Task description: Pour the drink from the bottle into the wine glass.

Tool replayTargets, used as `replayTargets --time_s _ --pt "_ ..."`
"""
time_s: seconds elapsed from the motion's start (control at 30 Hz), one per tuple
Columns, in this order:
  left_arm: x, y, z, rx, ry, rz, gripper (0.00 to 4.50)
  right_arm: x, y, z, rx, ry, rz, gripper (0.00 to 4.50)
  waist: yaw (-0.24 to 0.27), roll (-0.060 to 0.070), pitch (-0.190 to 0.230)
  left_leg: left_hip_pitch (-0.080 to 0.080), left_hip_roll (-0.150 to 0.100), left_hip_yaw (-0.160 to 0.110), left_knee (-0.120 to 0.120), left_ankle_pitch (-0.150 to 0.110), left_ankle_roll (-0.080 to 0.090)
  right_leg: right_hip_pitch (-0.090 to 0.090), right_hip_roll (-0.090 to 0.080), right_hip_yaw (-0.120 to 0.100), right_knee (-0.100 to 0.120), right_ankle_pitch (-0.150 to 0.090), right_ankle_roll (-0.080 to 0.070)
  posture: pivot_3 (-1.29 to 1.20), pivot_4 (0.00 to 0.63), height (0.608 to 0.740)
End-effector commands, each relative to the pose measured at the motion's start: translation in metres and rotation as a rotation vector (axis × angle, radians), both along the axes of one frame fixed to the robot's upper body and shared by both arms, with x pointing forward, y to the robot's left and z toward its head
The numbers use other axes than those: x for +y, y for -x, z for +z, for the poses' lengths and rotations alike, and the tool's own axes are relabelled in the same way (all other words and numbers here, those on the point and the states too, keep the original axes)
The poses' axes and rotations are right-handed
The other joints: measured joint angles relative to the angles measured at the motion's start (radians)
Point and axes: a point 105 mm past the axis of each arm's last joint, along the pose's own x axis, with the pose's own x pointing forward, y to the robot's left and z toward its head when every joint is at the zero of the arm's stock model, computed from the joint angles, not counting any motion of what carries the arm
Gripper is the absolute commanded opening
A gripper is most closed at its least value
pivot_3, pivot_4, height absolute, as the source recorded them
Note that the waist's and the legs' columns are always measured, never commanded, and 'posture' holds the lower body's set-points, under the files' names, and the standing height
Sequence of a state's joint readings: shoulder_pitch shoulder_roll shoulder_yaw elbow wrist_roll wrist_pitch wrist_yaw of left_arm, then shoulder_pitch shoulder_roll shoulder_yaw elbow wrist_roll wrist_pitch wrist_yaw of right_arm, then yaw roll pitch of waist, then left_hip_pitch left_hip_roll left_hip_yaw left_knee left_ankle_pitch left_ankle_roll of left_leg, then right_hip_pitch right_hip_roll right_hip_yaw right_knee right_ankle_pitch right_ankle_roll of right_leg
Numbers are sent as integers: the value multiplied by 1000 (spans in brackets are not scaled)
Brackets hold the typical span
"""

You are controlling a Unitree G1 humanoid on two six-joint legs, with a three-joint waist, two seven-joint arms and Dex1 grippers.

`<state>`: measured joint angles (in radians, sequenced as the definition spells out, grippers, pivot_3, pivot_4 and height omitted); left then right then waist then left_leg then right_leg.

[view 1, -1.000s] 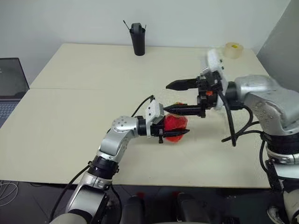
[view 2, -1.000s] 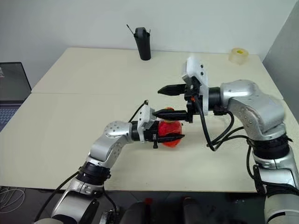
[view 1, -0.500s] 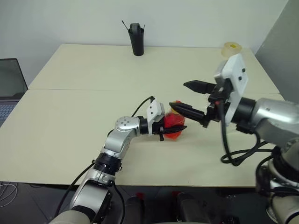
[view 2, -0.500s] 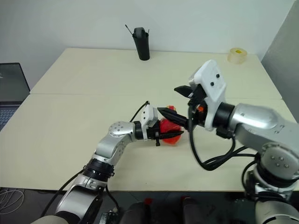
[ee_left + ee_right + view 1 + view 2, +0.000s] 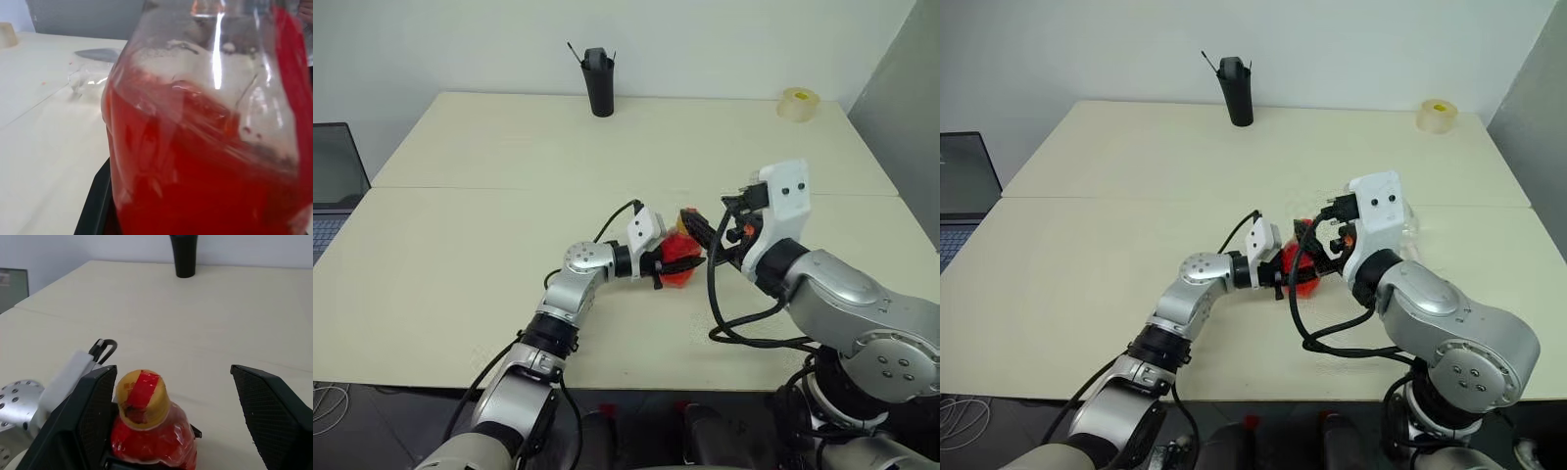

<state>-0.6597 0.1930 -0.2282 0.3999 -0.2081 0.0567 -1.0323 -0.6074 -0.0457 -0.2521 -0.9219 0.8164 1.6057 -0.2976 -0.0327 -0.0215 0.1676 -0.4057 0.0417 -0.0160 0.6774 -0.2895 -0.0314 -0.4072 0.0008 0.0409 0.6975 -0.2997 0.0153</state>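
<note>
Near the middle of the pale table [image 5: 460,245], toward its near edge, the bottle [image 5: 677,260] stood upright, clamped by the left gripper [image 5: 677,262], whose black fingers were closed on its body from the left. The drink [image 5: 195,186] filled most of the bottle's clear ribbed body, bright red-orange, with an empty band above the liquid line. In the right wrist view the bottle's yellowish cap [image 5: 141,396] carried a strip of red tape across its top and sat between the two black fingers of the right gripper [image 5: 195,401], which stood wide apart on either side of the neck, with the left-hand pad [image 5: 93,406] just beside the cap and the other pad well clear of it. Whether that nearer pad touched the cap could not be told.

The left arm reached in from the near left, forearm low over the table, its gripper pointing to the right. The right arm came in from the near right, its white wrist housing [image 5: 781,196] raised above the bottle and its gripper pointing left toward the cap.

Just right of the bottle and a little farther, the wine glass [image 5: 1408,217] showed faintly past the right wrist; its contents could not be made out.

At the far edge stood a tall black cup [image 5: 599,82] with thin sticks in it, and at the far right corner a tape roll [image 5: 800,103]. A laptop [image 5: 335,186] sat off the table's left side.
</note>
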Motion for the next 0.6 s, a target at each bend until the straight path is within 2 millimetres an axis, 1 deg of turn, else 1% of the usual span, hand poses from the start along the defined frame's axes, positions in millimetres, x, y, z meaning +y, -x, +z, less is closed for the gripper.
replayTargets --time_s 0.03,0.23,0.37,0.43,0.53,0.6 --pt "-2 -1 17 -71 26 -4 1528 7 8 6 -40 -7 1 3973 0 0 0 0 0 0 0 0 0 0 0 0 0 0 0 0 150 740" --pt "-3 -1 17 -69 25 -4 1527 14 8 7 -38 -12 24 3973 0 0 0 0 0 0 0 0 0 0 0 0 0 0 0 0 150 740" --pt "-3 -1 17 -69 26 -4 1527 14 7 3 -15 -13 21 3973 0 0 0 0 0 0 0 0 0 0 0 0 0 0 0 0 150 740" --pt "-3 0 16 -67 28 -2 1527 11 5 0 -2 -14 7 3973 0 0 0 0 0 0 0 0 0 0 0 0 0 0 0 0 150 740" --pt "-3 0 15 -63 31 1 1527 9 3 -1 8 -22 -1 3389 0 0 0 0 0 0 0 0 0 0 0 0 0 0 0 0 150 740" --pt "-3 0 15 -62 34 4 1527 10 4 -3 18 -17 12 2738 0 0 0 0 0 0 0 0 0 0 0 0 0 0 0 0 150 740"
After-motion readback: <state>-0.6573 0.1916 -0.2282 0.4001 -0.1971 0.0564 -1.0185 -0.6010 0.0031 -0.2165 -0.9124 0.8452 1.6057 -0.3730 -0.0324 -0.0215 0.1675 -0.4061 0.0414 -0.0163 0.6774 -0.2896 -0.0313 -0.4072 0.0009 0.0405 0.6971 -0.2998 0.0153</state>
